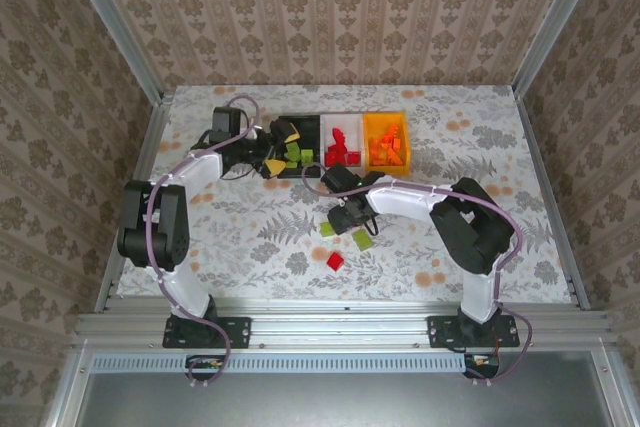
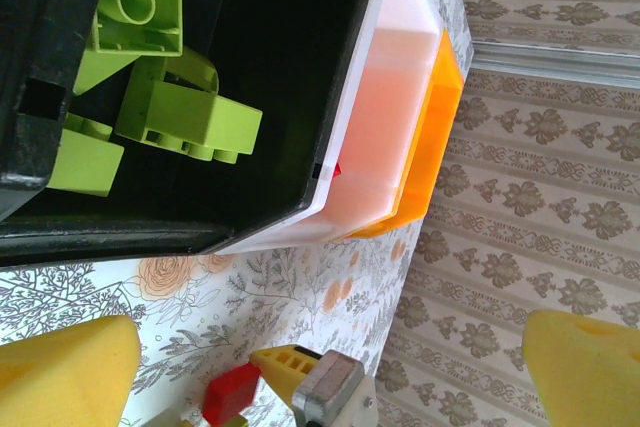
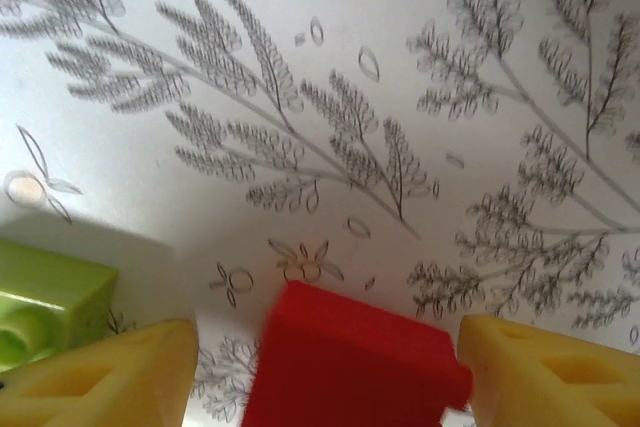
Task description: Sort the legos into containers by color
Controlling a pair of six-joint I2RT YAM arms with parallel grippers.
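Three containers stand in a row at the back: black, white, orange-yellow. Yellow-green legos lie in the black one, red legos in the white, orange legos in the orange-yellow. My left gripper hovers open over the black container's left edge, with nothing between its fingers. My right gripper is low over the table, open. A red lego sits between its fingers, with a gap on the left.
Loose on the flowered table are another red lego near the front and two yellow-green legos beside the right gripper, one close to its left finger. Patterned walls close in the table on three sides.
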